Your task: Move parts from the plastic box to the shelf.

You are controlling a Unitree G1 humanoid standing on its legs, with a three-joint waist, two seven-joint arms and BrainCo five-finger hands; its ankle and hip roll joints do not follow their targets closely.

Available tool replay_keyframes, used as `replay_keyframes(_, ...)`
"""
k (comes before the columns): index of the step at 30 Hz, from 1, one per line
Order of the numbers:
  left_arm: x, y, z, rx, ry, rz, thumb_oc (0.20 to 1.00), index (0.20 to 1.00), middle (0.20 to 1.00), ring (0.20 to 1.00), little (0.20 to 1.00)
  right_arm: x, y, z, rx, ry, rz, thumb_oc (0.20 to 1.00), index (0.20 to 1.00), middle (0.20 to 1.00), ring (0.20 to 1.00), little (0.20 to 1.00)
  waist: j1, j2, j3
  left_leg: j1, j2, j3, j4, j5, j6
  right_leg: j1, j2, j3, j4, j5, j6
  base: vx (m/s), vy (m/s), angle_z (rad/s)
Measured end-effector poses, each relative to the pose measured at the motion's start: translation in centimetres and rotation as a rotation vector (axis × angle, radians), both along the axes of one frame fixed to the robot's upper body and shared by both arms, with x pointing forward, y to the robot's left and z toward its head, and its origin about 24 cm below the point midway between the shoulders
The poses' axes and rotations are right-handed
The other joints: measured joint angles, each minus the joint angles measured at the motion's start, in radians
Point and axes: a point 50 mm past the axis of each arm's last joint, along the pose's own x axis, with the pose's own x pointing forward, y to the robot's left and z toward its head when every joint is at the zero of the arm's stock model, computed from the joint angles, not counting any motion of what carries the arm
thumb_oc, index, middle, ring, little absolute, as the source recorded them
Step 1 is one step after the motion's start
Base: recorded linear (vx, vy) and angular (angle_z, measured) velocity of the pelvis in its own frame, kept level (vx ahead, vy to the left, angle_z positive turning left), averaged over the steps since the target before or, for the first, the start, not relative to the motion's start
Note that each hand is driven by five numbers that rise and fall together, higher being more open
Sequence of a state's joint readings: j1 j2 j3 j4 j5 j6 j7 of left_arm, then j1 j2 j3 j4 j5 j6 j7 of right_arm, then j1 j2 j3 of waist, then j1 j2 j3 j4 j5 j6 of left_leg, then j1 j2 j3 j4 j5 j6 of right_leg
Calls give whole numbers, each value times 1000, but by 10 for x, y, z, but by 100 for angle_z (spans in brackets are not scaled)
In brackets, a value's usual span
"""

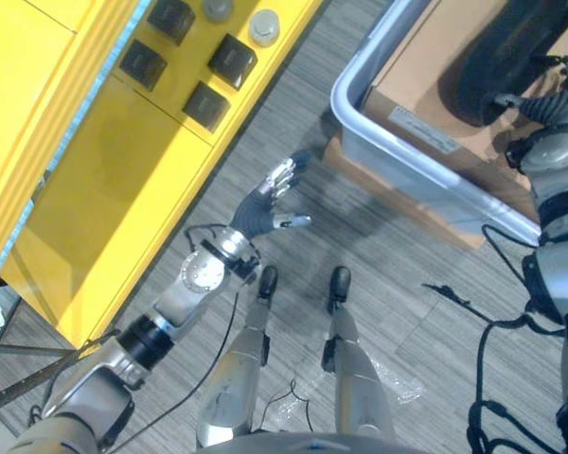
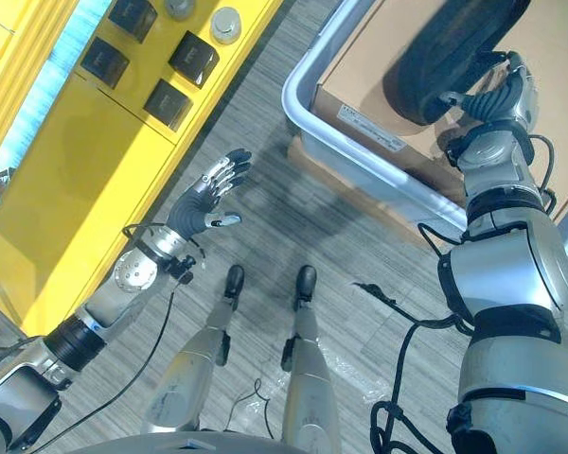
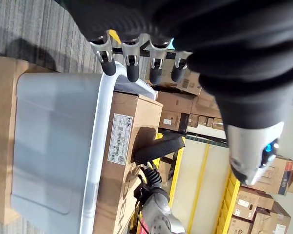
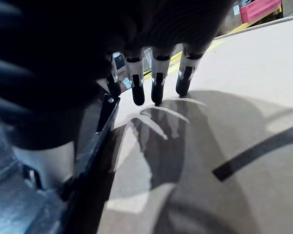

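A grey plastic box [image 1: 383, 132] at the upper right holds a cardboard box [image 1: 426, 85] with a large black part [image 2: 445, 47] tilted up on its end on top. My right hand [image 2: 497, 95] rests at the near edge of that part. Its fingers [image 4: 156, 83] are straight over the cardboard [image 4: 224, 112] beside the part [image 4: 93, 161] and hold it tilted up with the thumb. My left hand [image 1: 270, 203] hangs open over the floor between the box and the yellow shelf [image 1: 123, 161]; its fingers [image 3: 132, 63] point toward the grey box [image 3: 53, 146]. Several black parts [image 1: 232, 59] sit on the shelf.
Grey round parts [image 1: 263, 26] lie on the shelf beside the black ones. The plastic box stands on a flat brown carton [image 1: 407, 203]. A crumpled clear plastic sheet [image 1: 398, 388] lies on the grey floor. Stacked cartons [image 3: 185, 102] stand beyond the box.
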State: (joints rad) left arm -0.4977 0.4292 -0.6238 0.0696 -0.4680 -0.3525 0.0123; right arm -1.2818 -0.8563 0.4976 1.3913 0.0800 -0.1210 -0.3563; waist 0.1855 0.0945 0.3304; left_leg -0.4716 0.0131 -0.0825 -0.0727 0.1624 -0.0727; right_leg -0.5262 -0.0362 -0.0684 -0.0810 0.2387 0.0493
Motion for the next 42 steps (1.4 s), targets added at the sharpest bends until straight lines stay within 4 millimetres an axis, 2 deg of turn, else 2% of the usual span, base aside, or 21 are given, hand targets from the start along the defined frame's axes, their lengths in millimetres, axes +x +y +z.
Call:
replay_keyframes(2,0,1,0,-1,-1,4,1000,1000,1000,1000,1000,-5,-7,4,3,-1,-23,200,200,200,200,200,5,0,0,0,0,-1,0,1,0,1,0,0,0,0,0,-9,-3,3)
replay_keyframes(6,2,4,3,-9,-7,18,1000,1000,1000,1000,1000,-5,-8,4,34,-20,-24,200,200,200,200,200,3,0,0,1,-1,-1,1,2,1,1,-1,-1,4,0,-1,-17,-2,1)
replay_keyframes(11,4,6,8,-18,-24,31,1000,1000,1000,1000,1000,-10,-18,-15,108,19,-56,200,200,200,200,200,-5,0,-1,6,-4,-7,11,5,3,9,-8,-15,17,0,1,-39,-17,6)
replay_keyframes(15,4,7,8,-18,-22,35,1000,1000,1000,1000,1000,-16,-25,-38,143,67,-88,200,200,200,200,200,-24,-1,0,35,-7,-23,15,6,4,45,-10,-27,22,-4,5,-49,-28,10)
replay_keyframes(21,3,17,5,-29,-13,66,1000,1000,1000,1000,1000,-23,-33,-41,134,53,-108,200,200,200,200,200,-67,-3,0,98,-7,-24,-1,1,-1,103,-13,-28,29,-19,24,-33,-21,1)
replay_keyframes(25,3,25,0,-33,7,101,1000,1000,1000,1000,1000,-25,-33,-27,90,-3,-112,200,200,200,200,200,-88,-12,-2,106,-6,-11,-1,1,0,106,-13,-23,29,-19,24,-27,-19,-5)
replay_keyframes(26,3,26,-1,-34,10,104,1000,1000,1000,1000,1000,-23,-30,-25,64,-8,-104,1000,1000,1000,1000,1000,-95,-18,-5,107,-3,-6,1,1,1,106,-11,-22,29,-18,24,-49,-37,-9)
replay_keyframes(27,3,26,-1,-34,10,104,1000,1000,1000,1000,1000,-23,-30,-25,64,-8,-104,1000,1000,1000,1000,1000,-95,-18,-5,107,-3,-6,1,1,1,106,-11,-22,29,-18,24,-29,-27,-7)
replay_keyframes(30,3,28,1,-41,7,113,1000,1000,1000,1000,1000,-13,-13,-14,8,-45,-28,1000,1000,1000,1000,1000,-103,-30,-8,110,0,5,6,4,8,106,-8,-14,29,-13,17,-27,-28,-9)
replay_keyframes(33,3,28,0,-41,9,113,1000,1000,1000,1000,1000,-9,-8,-14,-12,-34,-9,1000,1000,1000,1000,1000,-98,-33,-9,108,-1,6,9,3,9,106,-7,-11,28,-13,17,0,0,0)
replay_keyframes(38,3,26,0,-40,9,107,1000,1000,1000,1000,1000,9,20,-23,-4,-4,62,1000,1000,1000,1000,1000,-76,-34,-10,104,-2,11,7,-4,4,103,-8,-3,18,-13,18,44,4,-2)
replay_keyframes(42,3,26,0,-38,8,107,1000,1000,1000,1000,1000,11,24,-25,-25,5,67,1000,1000,1000,1000,1000,-63,-34,-15,78,-3,-3,6,-4,3,83,-11,-22,16,-12,17,46,9,10)
